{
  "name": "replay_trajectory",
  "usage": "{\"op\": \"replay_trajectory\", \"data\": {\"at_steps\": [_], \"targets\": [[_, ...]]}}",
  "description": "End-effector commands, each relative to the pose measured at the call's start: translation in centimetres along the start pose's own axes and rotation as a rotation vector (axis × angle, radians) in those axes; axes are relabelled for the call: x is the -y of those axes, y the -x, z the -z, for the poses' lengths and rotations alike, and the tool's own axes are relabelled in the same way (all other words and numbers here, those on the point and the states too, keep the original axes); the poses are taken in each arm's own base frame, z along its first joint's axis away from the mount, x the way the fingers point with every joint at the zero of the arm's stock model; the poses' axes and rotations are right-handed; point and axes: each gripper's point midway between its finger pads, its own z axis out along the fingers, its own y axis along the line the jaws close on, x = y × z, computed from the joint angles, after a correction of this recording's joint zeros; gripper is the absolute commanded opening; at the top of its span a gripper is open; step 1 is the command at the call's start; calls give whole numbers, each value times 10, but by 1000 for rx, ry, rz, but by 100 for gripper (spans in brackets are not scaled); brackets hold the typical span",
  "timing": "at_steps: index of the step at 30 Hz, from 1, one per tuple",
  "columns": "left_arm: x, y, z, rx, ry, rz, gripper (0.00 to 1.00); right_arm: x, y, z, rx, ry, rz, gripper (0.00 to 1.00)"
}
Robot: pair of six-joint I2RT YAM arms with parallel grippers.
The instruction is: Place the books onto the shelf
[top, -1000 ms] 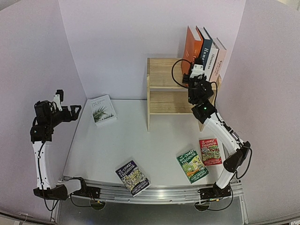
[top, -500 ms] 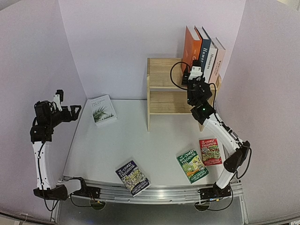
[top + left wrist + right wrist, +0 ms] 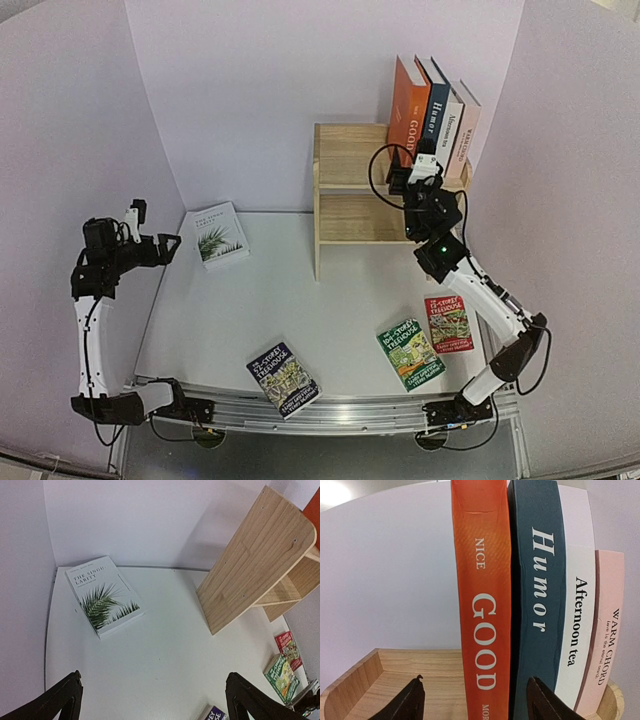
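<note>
The surface (image 3: 300, 300) carries the shelf (image 3: 345, 185) at its far right. Four books stand upright on the shelf top, among them orange "GOOD" (image 3: 482, 605) and navy "Humor" (image 3: 537, 580).

The palm-leaf book (image 3: 102, 597) lies flat at far left. The blue paperback (image 3: 283, 378), green paperback (image 3: 410, 353) and red paperback (image 3: 448, 322) lie near the front edge.

Judged step: shelving of "GOOD" is complete.
- Right gripper (image 3: 476, 678): the jaws stand apart on either side of its spine and grip nothing.
- Left gripper (image 3: 153, 675): the jaws are wide and empty, short of the palm-leaf book.

The next move calls for a low, flat pickup. The right arm hides the shelf's right end.

White links, blk joints, blk cables; R arm (image 3: 480, 292) green LED.
</note>
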Motion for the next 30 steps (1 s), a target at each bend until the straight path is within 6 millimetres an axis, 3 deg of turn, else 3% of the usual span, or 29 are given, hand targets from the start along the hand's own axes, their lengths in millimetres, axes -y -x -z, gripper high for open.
{"op": "replay_trajectory", "data": {"at_steps": [1,6,11,17,18,23,27,30], "targets": [[-19,-64,-43,-293,-46,-46,100,17,30,26,40,-21,-98,84],[-55,-106,-95,-524,37,-288,100,17,28,49,-14,29,-153,87],[-67,-116,-156,-577,85,-542,100,26,10,67,-93,48,-193,88],[-102,-111,-221,-606,153,-623,100,21,17,71,-160,140,-196,60],[-105,-111,-231,-606,151,-634,100,19,6,69,-212,155,-190,56],[-122,-123,-265,-629,153,-775,100,22,1,62,-283,163,-226,56],[-127,-148,-282,-700,84,-897,100,26,-3,66,-292,148,-248,59],[-131,-153,-294,-694,86,-950,100,26,-6,70,-302,156,-274,60]]}}
